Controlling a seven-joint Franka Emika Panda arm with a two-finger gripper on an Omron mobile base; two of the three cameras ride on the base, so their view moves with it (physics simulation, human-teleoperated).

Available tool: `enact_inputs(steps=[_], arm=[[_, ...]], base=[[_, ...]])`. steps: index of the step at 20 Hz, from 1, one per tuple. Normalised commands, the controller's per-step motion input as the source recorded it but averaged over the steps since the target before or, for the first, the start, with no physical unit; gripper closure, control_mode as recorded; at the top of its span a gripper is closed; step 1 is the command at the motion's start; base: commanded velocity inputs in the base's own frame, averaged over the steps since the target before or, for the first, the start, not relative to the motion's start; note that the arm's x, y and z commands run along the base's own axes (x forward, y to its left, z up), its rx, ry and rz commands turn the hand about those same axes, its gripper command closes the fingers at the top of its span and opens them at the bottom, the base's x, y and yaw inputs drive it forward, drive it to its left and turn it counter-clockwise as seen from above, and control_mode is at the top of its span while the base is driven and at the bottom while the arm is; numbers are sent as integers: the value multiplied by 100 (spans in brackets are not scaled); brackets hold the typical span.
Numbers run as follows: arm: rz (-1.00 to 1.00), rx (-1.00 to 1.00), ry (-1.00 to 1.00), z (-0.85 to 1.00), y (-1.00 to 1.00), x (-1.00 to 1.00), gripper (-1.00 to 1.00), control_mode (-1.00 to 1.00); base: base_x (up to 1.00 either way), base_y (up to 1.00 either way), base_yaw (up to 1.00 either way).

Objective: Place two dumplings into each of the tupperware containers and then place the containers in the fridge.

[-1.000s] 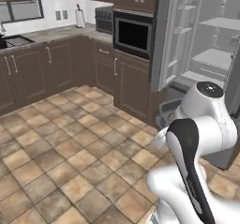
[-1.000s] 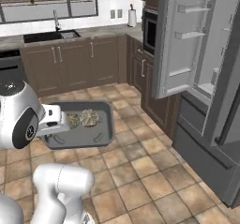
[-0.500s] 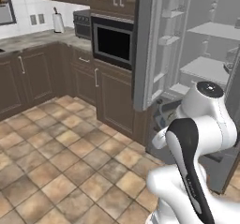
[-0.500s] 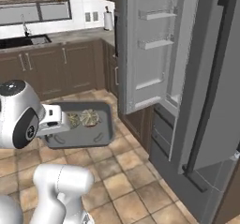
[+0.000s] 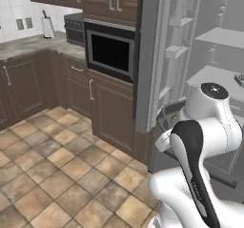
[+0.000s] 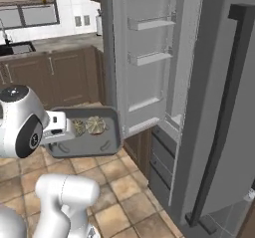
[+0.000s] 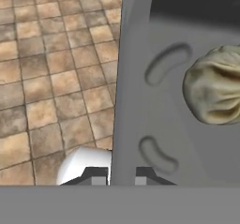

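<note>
My gripper (image 7: 121, 176) is shut on the left rim of the dark grey tupperware container (image 6: 107, 140), holding it level above the floor. Two tan dumplings (image 6: 95, 125) lie side by side inside it; one dumpling (image 7: 213, 89) looms large in the hand view, on the tub's floor (image 7: 159, 115). A sliver of the container (image 5: 167, 117) peeks out behind my arm. The fridge (image 5: 217, 74) stands open just ahead, pale shelves holding a small item. Its left door (image 6: 149, 62), with inner racks, hangs right beside the container's far end.
The fridge's right door (image 6: 219, 112) with a long dark handle stands close on the right. A built-in oven (image 5: 109, 50) and dark brown cabinets (image 5: 114, 115) flank the fridge on the left. Tiled floor (image 5: 52, 174) lies open to the left.
The whole picture has shifted: the base has moved, bringing the open fridge much closer and more central. The container with its dumplings stays in my grip, unchanged.
</note>
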Motion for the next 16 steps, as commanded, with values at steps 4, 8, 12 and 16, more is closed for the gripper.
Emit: enact_inputs(steps=[4,8,12,16], arm=[[0,0,0,0,0,0,100,100],[0,0,0,0,0,0,100,100],[0,0,0,0,0,0,100,100],[0,0,0,0,0,0,100,100]], base=[[26,0,-34],[18,0,-39],[55,0,-31],[75,0,-23]])
